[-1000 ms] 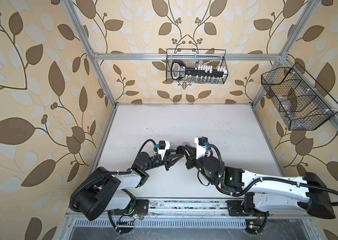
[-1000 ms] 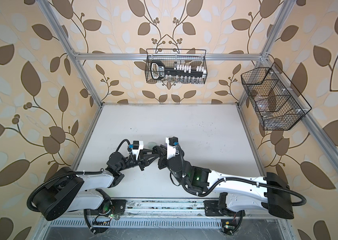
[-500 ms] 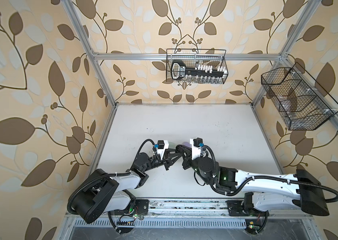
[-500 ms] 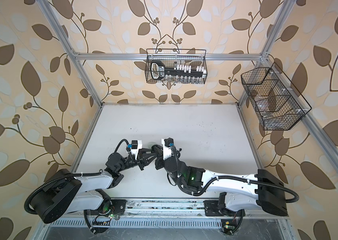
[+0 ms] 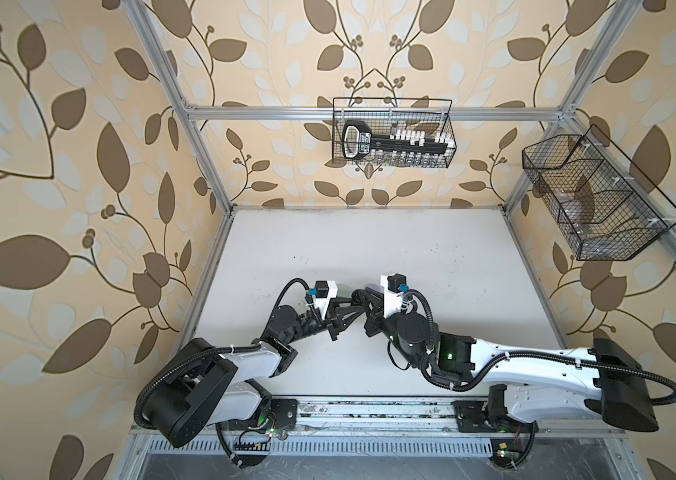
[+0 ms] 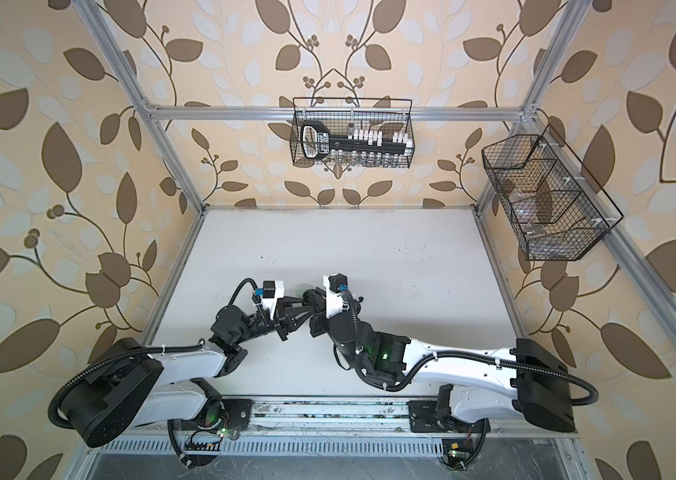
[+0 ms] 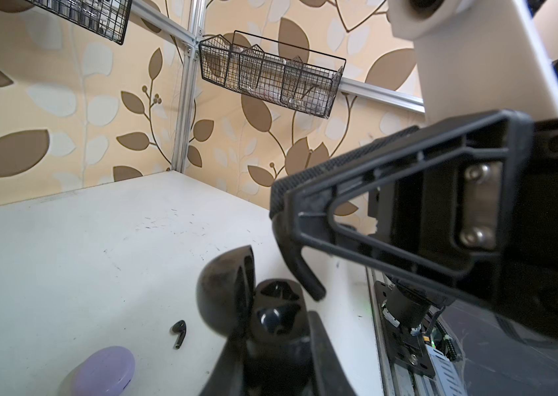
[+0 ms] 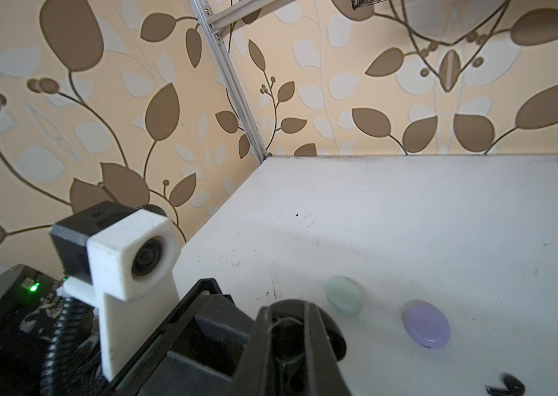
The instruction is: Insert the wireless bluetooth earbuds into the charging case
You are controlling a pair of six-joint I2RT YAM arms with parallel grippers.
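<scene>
Both closed | right fingers point(image 7: 284, 205) edged nearer black case point(image 7: 276, 301) | left fingers point(image 7: 327, 360) gripping it

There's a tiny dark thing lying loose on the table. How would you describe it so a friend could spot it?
Start at the white table and find the open black case with its lid up. On the tabletop close by it, near the closed lilac case, lies the black earbud: tiny, with a thin stem, far smaller than either case.

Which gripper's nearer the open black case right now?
Left. The left gripper grips the black charging case at its base; the right gripper hangs just above the open well, contact unclear.
</scene>
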